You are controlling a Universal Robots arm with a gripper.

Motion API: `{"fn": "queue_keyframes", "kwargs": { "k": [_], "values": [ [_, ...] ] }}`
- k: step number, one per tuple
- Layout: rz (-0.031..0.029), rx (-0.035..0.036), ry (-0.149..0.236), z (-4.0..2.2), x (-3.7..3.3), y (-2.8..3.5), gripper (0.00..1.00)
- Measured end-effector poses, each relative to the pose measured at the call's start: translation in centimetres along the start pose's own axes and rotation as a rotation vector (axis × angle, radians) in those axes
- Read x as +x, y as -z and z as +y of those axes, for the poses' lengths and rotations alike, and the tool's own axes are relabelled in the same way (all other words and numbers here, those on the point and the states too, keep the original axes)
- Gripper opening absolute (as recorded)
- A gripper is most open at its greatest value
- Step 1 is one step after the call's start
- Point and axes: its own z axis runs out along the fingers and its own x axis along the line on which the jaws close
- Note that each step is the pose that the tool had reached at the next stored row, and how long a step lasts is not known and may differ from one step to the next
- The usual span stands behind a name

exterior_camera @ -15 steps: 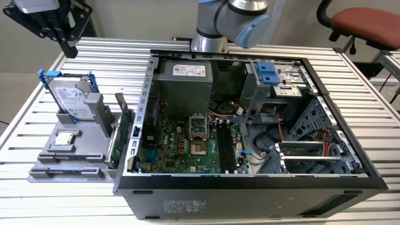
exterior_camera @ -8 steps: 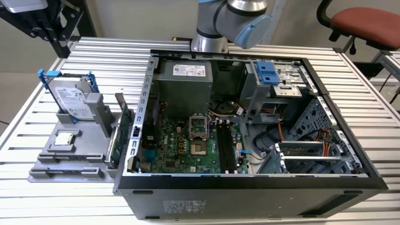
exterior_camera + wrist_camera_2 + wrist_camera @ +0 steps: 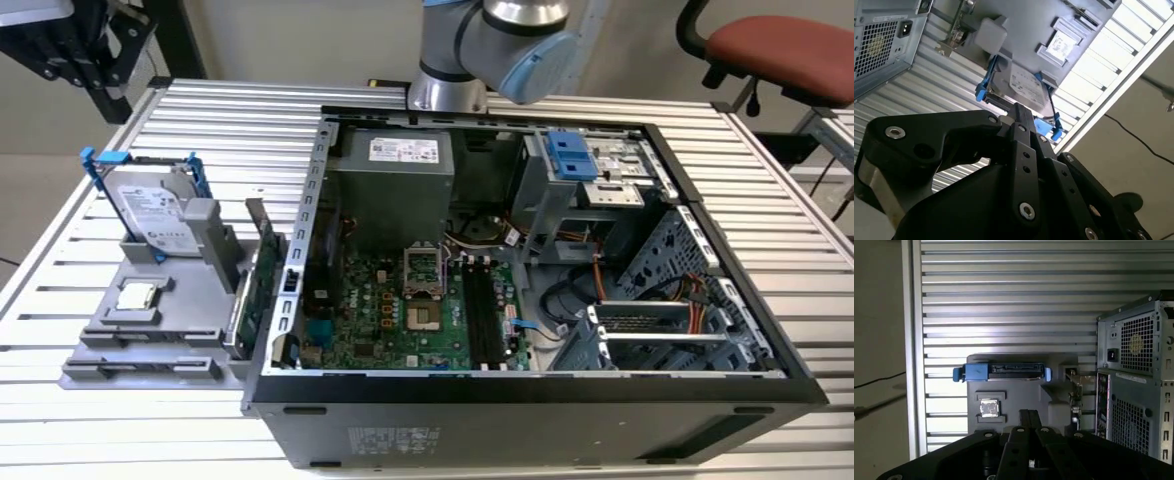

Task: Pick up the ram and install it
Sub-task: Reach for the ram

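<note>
Now lying on its side with the panel off, the computer case (image 3: 534, 400) sits on the slatted table (image 3: 134, 430), its motherboard facing up so the long black slots (image 3: 483, 315) can be reached from above. Just beside the case's wall, on the exterior view's left, a grey holder (image 3: 147, 350) keeps spare parts standing on edge, seemingly so fingers can close on them from above. A green expansion card with a metal bracket stands there untouched next to the case, with the blue-framed hard drive (image 3: 150, 210) upright further out. Beyond them the gripper (image 3: 1028, 412) hangs well above the holder's far end, fingers pressed together on nothing, looking down over the hard drive. The arm (image 3: 501, 40) rises behind the case.
</note>
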Motion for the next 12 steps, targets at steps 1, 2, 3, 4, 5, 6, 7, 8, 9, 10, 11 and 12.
{"fn": "queue_keyframes", "kwargs": {
  "k": [1, 2, 3, 4, 5, 6, 7, 8, 9, 10, 11, 12],
  "values": [
    [-0.0001, -0.0001, 0.000, 0.00, 0.19, 0.00, 0.00],
    [0.0000, 0.0000, 0.001, -0.01, 0.37, 0.00, 0.00],
    [0.0000, 0.0000, 0.001, -0.01, 0.52, 0.00, 0.00],
    [0.0000, 0.0000, 0.001, -0.02, 0.66, 0.00, 0.00],
    [0.0000, -0.0001, 0.001, -0.02, 0.81, 0.00, 0.00],
    [0.0000, -0.0001, 0.002, -0.02, 0.94, 0.00, 0.00],
    [0.0001, -0.0001, 0.002, -0.02, 1.05, 0.00, 0.00],
    [0.0001, -0.0001, 0.002, -0.03, 1.16, 0.00, 0.00],
    [0.0001, 0.0000, 0.002, -0.03, 1.27, 0.00, 0.00],
    [0.0001, -0.0001, 0.002, -0.03, 1.37, -0.01, 0.00],
    [0.0001, -0.0001, 0.002, -0.03, 1.47, 0.00, 0.00],
    [0.0001, -0.0001, 0.002, -0.03, 1.54, -0.01, 0.00]
  ]
}}
